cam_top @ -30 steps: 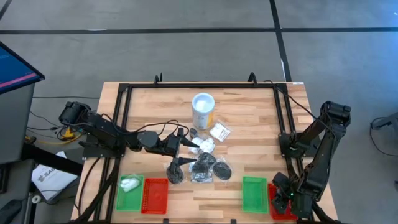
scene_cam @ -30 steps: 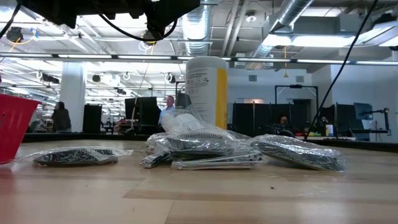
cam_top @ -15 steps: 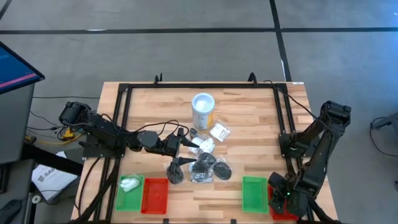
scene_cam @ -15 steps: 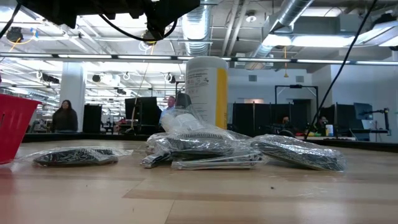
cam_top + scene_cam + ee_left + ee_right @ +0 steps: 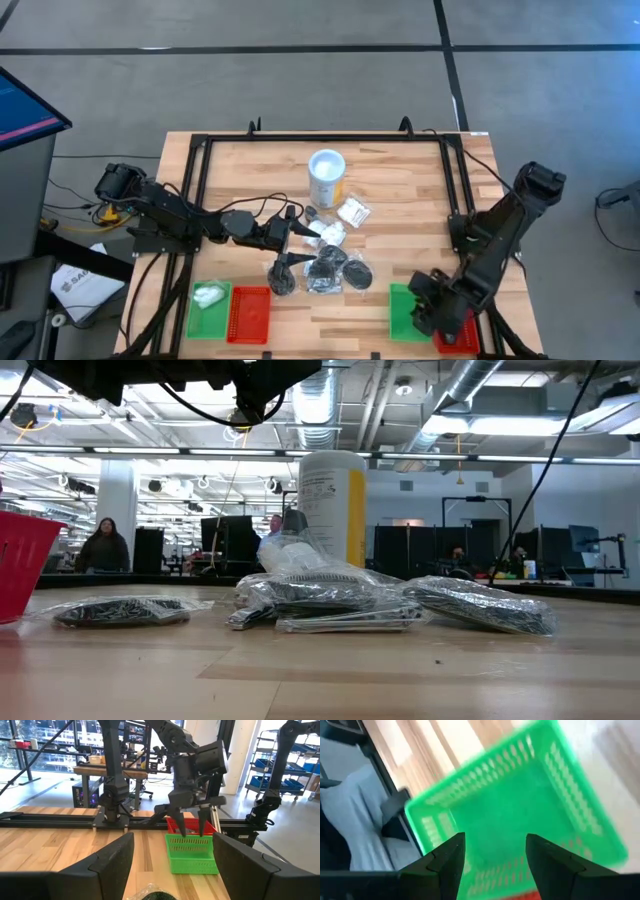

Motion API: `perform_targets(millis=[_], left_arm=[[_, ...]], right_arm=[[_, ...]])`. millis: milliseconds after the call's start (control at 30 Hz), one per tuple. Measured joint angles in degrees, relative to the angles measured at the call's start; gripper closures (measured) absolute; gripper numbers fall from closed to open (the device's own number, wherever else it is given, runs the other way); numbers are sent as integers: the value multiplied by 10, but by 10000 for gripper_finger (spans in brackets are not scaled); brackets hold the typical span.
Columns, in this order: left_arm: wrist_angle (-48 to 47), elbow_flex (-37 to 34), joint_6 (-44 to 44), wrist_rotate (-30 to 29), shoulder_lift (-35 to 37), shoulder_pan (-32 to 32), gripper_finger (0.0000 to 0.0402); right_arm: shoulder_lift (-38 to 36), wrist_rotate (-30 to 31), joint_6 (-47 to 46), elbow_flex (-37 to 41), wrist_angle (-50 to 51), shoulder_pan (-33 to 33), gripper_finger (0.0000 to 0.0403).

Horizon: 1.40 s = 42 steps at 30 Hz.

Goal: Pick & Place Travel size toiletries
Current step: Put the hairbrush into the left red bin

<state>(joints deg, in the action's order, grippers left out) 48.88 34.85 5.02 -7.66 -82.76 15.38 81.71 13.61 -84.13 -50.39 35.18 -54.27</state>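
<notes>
The travel size toiletries lie as several clear-wrapped packets in a loose pile at the table's middle, also low in the low view. One white packet lies in the left green tray. My left gripper stands open and level beside the pile's left side, touching nothing; its fingers frame the left wrist view. My right gripper hangs open, pointing down over the right green tray, with nothing between its fingers; it also shows in the left wrist view.
A tall white tub with a yellow label stands just beyond the pile. A red tray sits beside the left green one, another red tray right of the right green one. A black frame borders the table.
My right gripper has swung toward the table's left, from above the right red tray to above the right green tray, rolling its wrist as it went. The left arm and the packets have kept still.
</notes>
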Motion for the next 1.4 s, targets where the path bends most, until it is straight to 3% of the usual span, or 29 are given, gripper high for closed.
perform_targets(millis=[500, 867, 1400], left_arm=[[-2, 0, 3, 0, 0, 3, 142], [-2, 0, 4, 0, 0, 7, 142], [-5, 0, 4, 0, 0, 11, 142]], right_arm=[[0, 0, 272, 0, -91, 178, 205], [2, -2, 352, 0, -95, 262, 205], [106, -18, 470, 0, -155, 355, 236]])
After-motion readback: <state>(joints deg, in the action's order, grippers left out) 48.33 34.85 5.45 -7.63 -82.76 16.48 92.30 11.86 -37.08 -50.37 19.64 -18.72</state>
